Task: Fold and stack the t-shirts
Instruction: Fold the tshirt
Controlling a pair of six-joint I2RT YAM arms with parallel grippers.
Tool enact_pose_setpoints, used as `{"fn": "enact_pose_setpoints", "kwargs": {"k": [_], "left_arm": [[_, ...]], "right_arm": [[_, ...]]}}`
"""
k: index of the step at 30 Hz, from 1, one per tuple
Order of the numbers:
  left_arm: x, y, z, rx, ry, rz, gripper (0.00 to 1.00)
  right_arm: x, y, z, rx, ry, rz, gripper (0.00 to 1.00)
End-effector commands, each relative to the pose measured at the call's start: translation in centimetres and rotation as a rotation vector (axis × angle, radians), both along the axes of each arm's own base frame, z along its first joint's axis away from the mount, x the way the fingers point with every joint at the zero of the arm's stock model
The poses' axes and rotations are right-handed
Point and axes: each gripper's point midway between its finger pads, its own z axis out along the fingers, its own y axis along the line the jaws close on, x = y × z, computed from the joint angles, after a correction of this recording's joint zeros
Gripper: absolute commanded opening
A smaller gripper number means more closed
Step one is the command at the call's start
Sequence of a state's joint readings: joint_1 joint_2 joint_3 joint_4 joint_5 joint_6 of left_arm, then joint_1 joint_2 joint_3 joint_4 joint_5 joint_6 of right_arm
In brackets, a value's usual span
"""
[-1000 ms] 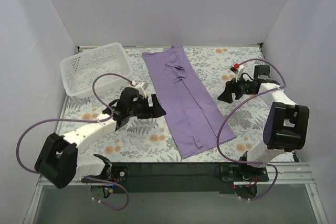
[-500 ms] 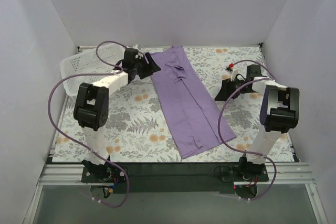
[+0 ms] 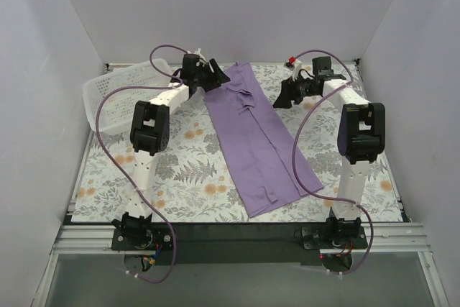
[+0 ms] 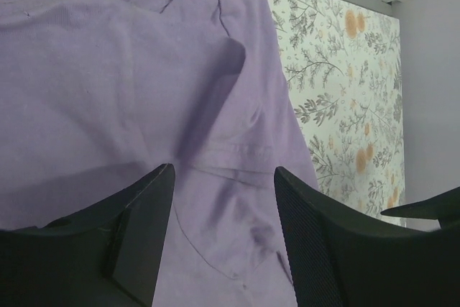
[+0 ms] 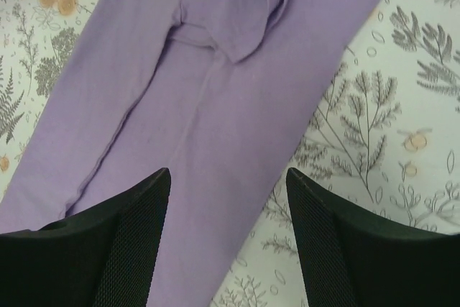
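Observation:
A purple t-shirt (image 3: 259,138), folded into a long narrow strip, lies diagonally on the floral table from the far centre to the near right. My left gripper (image 3: 218,77) is open and empty, just above the shirt's far left corner; the left wrist view shows the collar end of the shirt (image 4: 144,84) between its spread fingers (image 4: 338,249). My right gripper (image 3: 282,98) is open and empty, above the shirt's far right edge; the right wrist view shows the shirt (image 5: 215,127) and its edge under the open fingers (image 5: 122,249).
A white plastic basket (image 3: 108,91) stands at the far left, partly behind the left arm. The floral tablecloth (image 3: 180,170) covers the table. White walls close in the left, back and right sides. Purple cables loop from both arms.
Both arms have stretched toward the far end of the table. The left gripper went from mid left up to the shirt's far left corner, the right gripper from mid right to its far right edge.

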State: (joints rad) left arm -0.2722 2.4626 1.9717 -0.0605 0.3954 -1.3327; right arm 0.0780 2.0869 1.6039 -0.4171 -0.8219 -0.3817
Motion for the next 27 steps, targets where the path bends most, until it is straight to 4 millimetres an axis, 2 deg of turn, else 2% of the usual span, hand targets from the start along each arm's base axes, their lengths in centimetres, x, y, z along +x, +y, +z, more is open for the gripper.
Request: {"fn": "enact_pose_setpoints", "kwargs": {"k": [1, 2, 4, 5, 6, 7, 8, 9, 12, 17, 22, 27], "left_arm": [[1.3, -0.8, 2.5, -0.029, -0.055, -0.015, 0.56], [1.8, -0.9, 2.2, -0.034, -0.063, -0.01, 0.56], [2.2, -1.2, 1.7, -0.052, -0.07, -0.013, 0.55], [2.5, -1.4, 1.9, -0.061, -0.079, -0.014, 0.54], [2.6, -1.5, 2.0, -0.071, -0.084, -0.012, 0.53], [2.9, -1.7, 2.0, -0.088, -0.096, -0.016, 0.52], [3.0, -1.8, 2.2, -0.096, -0.103, -0.017, 0.52], [3.1, -1.9, 2.2, -0.103, -0.106, -0.018, 0.52], [3.3, -2.2, 2.5, -0.14, -0.121, -0.027, 0.51], [3.6, -2.8, 2.6, -0.195, -0.134, -0.029, 0.5], [3.8, -3.1, 1.6, -0.207, -0.121, -0.036, 0.49], [3.7, -3.3, 1.0, -0.223, -0.107, -0.044, 0.47]], "right_arm": [[1.7, 2.4, 0.7, 0.026, 0.004, 0.012, 0.72], [2.4, 3.2, 1.4, 0.036, -0.002, 0.005, 0.71], [3.4, 3.9, 0.7, 0.049, 0.021, -0.005, 0.67], [4.4, 4.6, 1.8, 0.065, 0.006, -0.013, 0.67], [4.8, 5.0, 0.8, 0.069, 0.026, -0.016, 0.66], [5.2, 5.3, 0.7, 0.075, 0.032, -0.021, 0.65], [5.9, 6.0, 1.6, 0.089, 0.017, -0.022, 0.65], [6.3, 6.4, 0.7, 0.089, 0.03, -0.023, 0.65], [7.6, 7.8, 0.1, 0.086, 0.022, -0.026, 0.64], [8.4, 9.6, -1.0, 0.077, 0.026, -0.036, 0.64], [9.3, 9.7, -2.0, 0.063, 0.021, -0.063, 0.63], [9.3, 10.2, -3.0, 0.056, 0.03, -0.059, 0.63]]}}
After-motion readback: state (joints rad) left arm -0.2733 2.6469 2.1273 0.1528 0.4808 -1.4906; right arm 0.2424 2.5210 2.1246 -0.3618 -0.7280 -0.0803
